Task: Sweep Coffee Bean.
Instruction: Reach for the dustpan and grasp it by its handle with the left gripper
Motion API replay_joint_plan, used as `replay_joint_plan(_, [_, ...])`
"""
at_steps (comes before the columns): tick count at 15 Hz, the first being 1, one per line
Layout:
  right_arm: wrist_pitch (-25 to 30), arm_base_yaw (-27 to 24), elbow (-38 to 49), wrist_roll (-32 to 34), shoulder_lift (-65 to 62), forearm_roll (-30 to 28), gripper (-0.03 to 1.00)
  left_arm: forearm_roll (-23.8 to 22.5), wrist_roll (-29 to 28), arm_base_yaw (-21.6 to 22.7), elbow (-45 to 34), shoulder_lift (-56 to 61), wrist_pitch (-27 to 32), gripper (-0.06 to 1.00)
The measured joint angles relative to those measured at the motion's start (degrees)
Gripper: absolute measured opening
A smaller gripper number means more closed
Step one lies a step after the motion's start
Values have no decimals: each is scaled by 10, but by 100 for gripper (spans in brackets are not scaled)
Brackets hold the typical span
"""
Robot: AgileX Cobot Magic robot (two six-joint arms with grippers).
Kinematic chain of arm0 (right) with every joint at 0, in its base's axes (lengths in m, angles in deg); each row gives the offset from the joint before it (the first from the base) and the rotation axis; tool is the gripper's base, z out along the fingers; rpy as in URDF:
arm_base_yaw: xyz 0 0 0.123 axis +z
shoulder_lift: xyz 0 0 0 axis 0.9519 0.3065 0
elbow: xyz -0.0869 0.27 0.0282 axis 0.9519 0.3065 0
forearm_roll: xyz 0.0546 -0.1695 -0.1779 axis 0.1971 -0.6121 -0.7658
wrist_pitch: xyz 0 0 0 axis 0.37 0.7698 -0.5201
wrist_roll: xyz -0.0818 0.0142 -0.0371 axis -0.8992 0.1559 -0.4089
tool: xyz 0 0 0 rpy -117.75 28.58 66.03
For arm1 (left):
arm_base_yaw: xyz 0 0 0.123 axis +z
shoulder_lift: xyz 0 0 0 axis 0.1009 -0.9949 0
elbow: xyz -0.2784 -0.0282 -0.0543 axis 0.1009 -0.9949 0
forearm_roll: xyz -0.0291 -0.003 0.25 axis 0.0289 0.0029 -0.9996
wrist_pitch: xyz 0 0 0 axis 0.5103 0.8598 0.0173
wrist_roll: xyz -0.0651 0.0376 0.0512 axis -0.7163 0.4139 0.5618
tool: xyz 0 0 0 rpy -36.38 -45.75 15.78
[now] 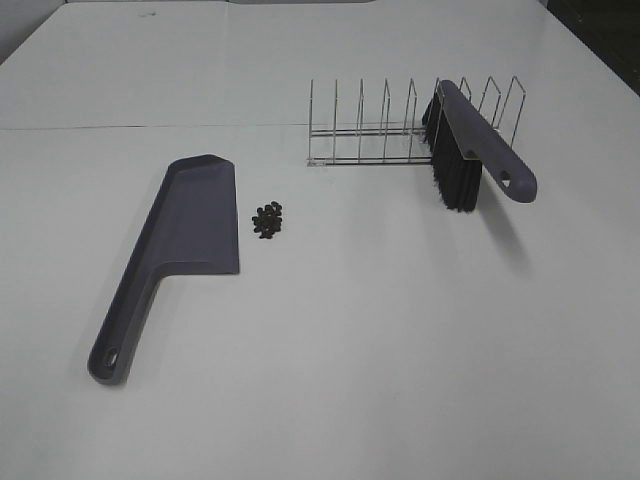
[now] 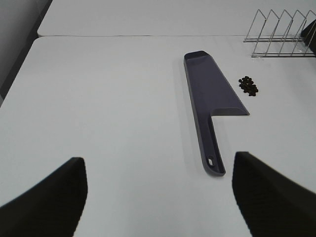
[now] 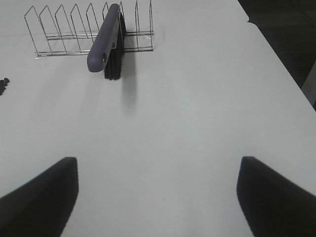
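The left gripper (image 2: 157,158) and right gripper (image 3: 158,159) are both spread, holding nothing. 1 cluster of roughly 12 coffee beans (image 1: 268,221) lies on the table (image 1: 400,350) just beside 1 dustpan (image 1: 190,225), ahead-right of the nearer left gripper; the dustpan's handle points toward it. 1 brush (image 1: 480,135) rests in 1 rack (image 1: 360,158).

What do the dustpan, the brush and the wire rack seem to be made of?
Dustpan: likely moulded plastic, matte purple-grey, no glare. Brush: similar-looking plastic handle; black bristles, probably synthetic. Rack: thin shiny wire, apparently metal.
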Motion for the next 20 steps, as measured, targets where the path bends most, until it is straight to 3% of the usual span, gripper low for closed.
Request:
replay_joint_plan(16, [0, 0, 0, 0, 0, 0, 77, 1, 0, 0, 1, -11, -1, 76])
replay_joint_plan(20, [0, 0, 0, 0, 0, 0, 77, 5, 2, 0, 36, -118, -90, 76])
